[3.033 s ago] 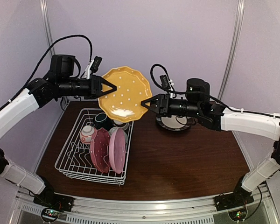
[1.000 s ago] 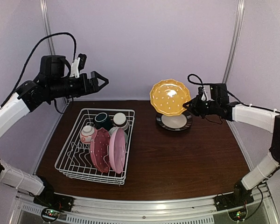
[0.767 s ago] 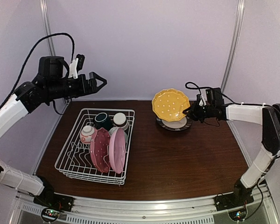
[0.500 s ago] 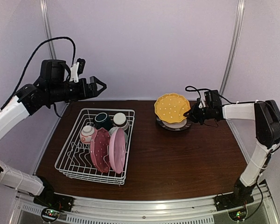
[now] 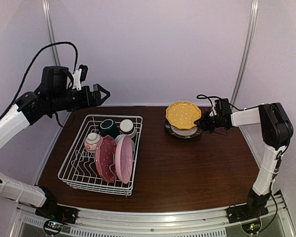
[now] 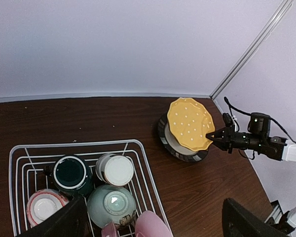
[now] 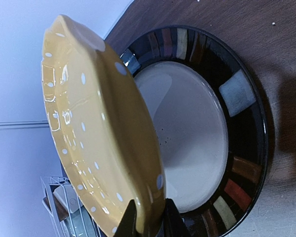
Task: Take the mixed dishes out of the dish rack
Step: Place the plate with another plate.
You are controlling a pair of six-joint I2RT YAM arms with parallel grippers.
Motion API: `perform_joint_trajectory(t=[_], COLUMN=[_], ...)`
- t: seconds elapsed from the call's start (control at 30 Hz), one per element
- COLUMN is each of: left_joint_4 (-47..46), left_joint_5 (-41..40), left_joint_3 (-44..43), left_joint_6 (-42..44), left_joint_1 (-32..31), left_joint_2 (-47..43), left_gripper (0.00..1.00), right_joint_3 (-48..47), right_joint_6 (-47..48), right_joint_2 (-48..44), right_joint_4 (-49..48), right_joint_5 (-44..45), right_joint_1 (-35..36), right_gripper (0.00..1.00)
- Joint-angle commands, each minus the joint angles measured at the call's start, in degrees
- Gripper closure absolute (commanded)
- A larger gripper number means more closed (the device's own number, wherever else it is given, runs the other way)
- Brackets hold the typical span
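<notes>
The big white wire dish rack (image 5: 71,170), below the left gripper's (image 5: 105,94) wide-open fingers, holds two pink plates (image 5: 124,158) and four small cups (image 6: 69,173). The right gripper (image 7: 150,217) pinches the yellow dotted wavy-edged plate (image 7: 89,123), tilted over the dark stripe-rimmed plate (image 7: 241,138). I think six dishes are left.

Soft, even light fills all three views, with no hard shadows on the pale lilac walls (image 5: 153,44). In the right wrist view the glossy yellow scalloped plate with white dots (image 7: 96,133) carries white glare patches near its rim, and a soft-edged shadow darkens the dark brown wooden table (image 7: 281,49).
</notes>
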State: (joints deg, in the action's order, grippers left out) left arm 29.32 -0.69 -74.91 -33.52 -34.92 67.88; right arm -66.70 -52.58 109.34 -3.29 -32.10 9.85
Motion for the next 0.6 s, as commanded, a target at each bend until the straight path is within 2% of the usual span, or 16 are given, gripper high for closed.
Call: perform_joint_trajectory(t=[0.0, 0.57], left_joint_4=[-0.53, -0.48], left_joint_5=[-1.40, -1.95], left_joint_3=[0.91, 0.91], left_joint_6=[0.55, 0.56], left_joint_1=[0.38, 0.38], left_joint_2=[-0.84, 1.00], left_gripper=[0.03, 0.02], right_joint_3=[-3.30, -2.58], right_joint_6=[-2.11, -1.47], right_joint_2=[0.55, 4.27], right_joint_4=[-10.57, -10.80], right_joint_5=[-3.88, -2.84], right_joint_1=[-0.82, -0.96], right_gripper=[1.00, 0.93])
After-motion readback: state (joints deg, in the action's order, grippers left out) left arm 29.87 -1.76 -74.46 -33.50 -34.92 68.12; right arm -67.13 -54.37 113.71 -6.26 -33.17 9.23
